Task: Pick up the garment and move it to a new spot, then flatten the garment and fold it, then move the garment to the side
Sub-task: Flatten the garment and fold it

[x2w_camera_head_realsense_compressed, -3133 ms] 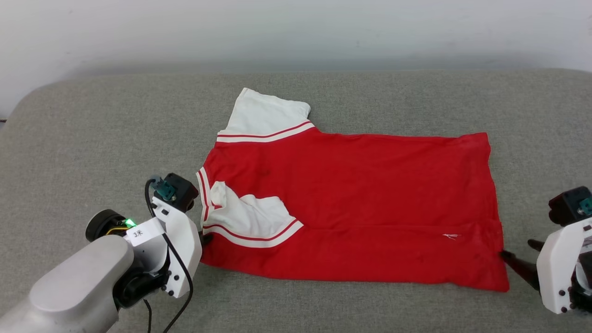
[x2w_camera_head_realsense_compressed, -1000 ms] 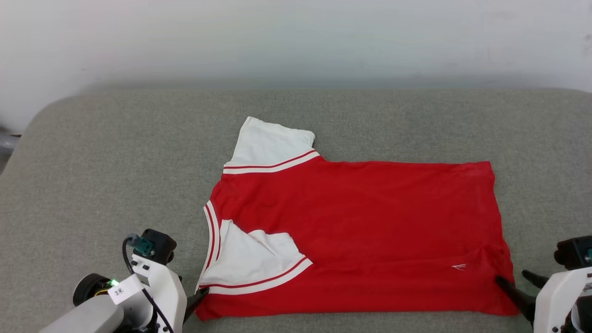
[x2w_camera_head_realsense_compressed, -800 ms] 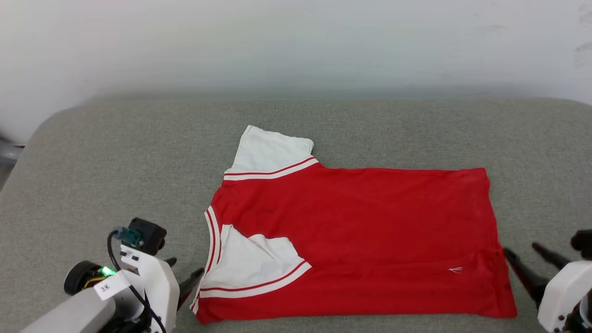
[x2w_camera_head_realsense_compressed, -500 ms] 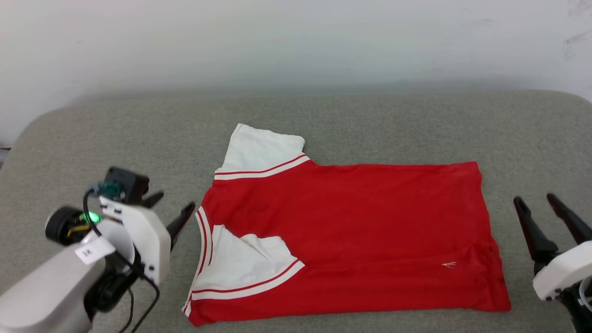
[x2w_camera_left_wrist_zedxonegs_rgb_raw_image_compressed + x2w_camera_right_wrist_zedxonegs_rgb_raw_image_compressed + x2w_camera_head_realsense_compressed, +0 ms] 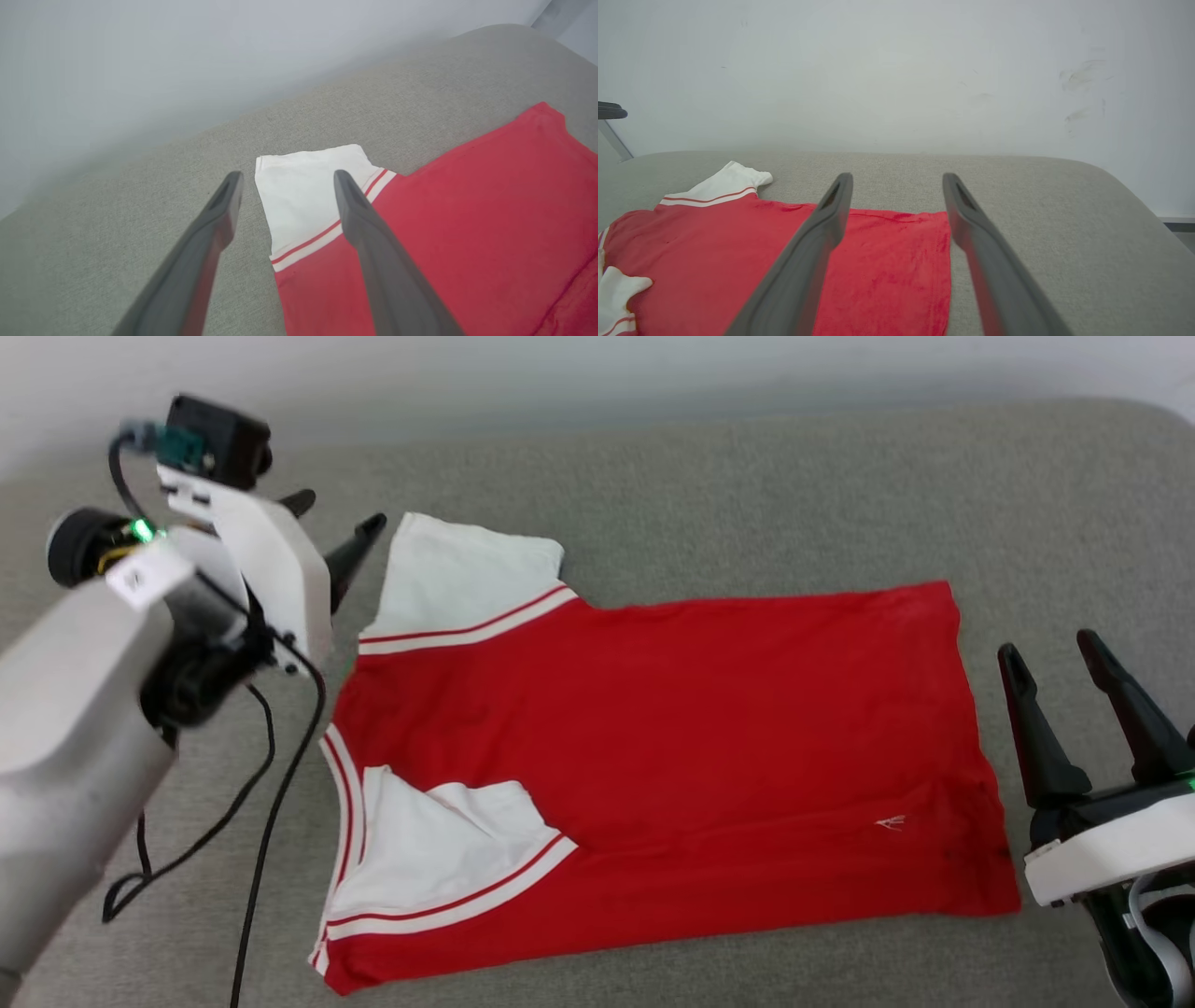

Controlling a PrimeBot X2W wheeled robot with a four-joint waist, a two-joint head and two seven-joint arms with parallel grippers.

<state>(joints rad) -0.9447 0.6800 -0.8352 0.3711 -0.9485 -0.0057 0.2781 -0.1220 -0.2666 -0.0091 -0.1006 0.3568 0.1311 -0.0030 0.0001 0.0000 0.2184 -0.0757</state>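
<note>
Grey cushion (image 5: 747, 476) bears the spread red garment (image 5: 709, 728), white-sleeved with striped trim; left hand (image 5: 338, 511) and right hand (image 5: 1047, 647) gape empty.

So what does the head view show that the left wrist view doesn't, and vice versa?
Head view: the right gripper, open beside the shirt, the folded-in near sleeve and a black cable. Left wrist view: a darker strip at the wall's upper right edge. Both: the shirt, its far white sleeve, the grey couch, the open left gripper.
</note>
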